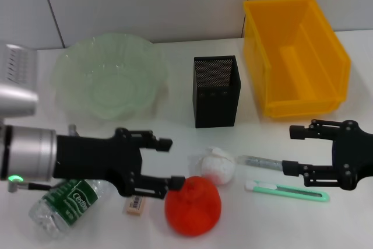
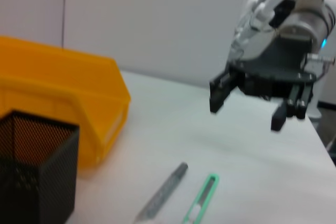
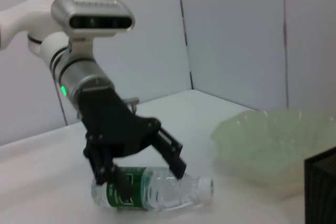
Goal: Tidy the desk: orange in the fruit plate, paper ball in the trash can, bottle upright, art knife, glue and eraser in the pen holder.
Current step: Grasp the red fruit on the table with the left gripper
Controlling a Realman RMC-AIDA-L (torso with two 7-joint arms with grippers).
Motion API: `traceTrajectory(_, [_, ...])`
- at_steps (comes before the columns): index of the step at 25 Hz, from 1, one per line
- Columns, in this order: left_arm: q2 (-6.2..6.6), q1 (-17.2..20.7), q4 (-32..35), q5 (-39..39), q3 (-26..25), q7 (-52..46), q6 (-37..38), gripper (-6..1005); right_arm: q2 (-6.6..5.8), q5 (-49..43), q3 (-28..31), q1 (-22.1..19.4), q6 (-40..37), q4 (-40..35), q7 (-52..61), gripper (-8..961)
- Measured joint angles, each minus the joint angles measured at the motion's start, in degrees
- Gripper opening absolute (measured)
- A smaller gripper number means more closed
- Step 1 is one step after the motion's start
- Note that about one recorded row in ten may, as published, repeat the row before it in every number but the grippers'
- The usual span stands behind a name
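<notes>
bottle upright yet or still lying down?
Lying down. The bottle rests on its side on the table, cap end sideways, under the open left gripper.

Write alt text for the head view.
Two open black grippers hover over a white desk: the left gripper by the orange, the right gripper over the art knife. Behind stand a green fruit plate, mesh pen holder and yellow bin; a bottle lies sideways.
</notes>
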Motion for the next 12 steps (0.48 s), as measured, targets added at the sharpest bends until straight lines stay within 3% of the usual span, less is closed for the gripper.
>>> traceTrajectory(4, [-0.24, 0.21, -3.13, -0.5, 4.92, -0.04, -6.53, 797, 0.02, -0.99, 1.41, -0.03, -0.24, -0.78, -0.06, 742])
traceTrajectory(12, [-0.37, -1.21, -8.38, -1.32, 5.98, 0.25, -9.46, 797, -0.1, -1.05, 2.12, 0.59, 0.03, -1.87, -0.14, 738])
